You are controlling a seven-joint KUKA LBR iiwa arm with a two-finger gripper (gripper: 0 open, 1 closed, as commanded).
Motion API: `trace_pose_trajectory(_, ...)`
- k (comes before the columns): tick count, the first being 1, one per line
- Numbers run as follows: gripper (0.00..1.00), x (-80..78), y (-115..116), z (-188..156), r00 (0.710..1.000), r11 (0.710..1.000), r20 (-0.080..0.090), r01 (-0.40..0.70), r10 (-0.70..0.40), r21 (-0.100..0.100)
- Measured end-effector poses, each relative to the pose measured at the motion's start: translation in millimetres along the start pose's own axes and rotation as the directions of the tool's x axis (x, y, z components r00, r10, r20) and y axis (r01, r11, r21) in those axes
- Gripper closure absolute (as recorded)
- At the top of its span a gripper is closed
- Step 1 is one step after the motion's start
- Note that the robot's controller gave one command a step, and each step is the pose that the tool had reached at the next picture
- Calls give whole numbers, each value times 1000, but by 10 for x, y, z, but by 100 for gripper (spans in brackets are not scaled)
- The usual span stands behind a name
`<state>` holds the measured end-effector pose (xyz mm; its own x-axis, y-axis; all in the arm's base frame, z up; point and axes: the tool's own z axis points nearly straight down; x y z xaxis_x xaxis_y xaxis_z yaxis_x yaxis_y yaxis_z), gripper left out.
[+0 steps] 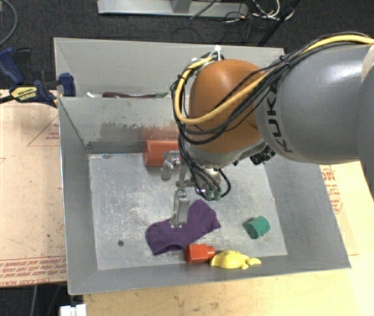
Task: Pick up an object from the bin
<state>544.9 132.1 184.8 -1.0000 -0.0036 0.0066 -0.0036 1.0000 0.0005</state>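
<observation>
gripper low over purple cloth in grey bin

the arm's gripper (180, 216) hangs at the upper edge of a crumpled purple cloth (170, 234) lying near the front middle of the bin (121, 199), its tip touching or all but touching the fabric. whether the gripper is apart or together cannot be told from this angle, and nothing can be seen clamped in it. above it, the wrist's orange cover (223, 104) and looped cables hide much of the bin's back. just beside the cloth's front edge lies a small orange-red block (200, 253), and a yellow toy (232, 261) lies against that. a green block (257, 227) sits apart to the right, and a larger red-orange block (155, 154) rests against the back wall. judging by the pose, the task stands at the grasp step, with the cloth the likely pick and nothing lifted yet. the next move would call for pressing into the soft fabric, pinching a fold firmly and rising straight, taking care that the cloth neither drags the orange-red block along nor slips free.
</observation>
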Motion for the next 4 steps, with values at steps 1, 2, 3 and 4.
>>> trace_pose_trajectory(1,0,-12,-6,-46,1000,1000,7,-3,3,-1)
trace_pose_trajectory(2,0,33,-121,188,997,997,11,81,-81,-2)
trace_pose_trajectory(3,100,-30,-324,1149,1000,1000,6,17,-17,-2)
trace_pose_trajectory(4,0,-33,-324,1149,1000,1000,8,16,-16,-2)
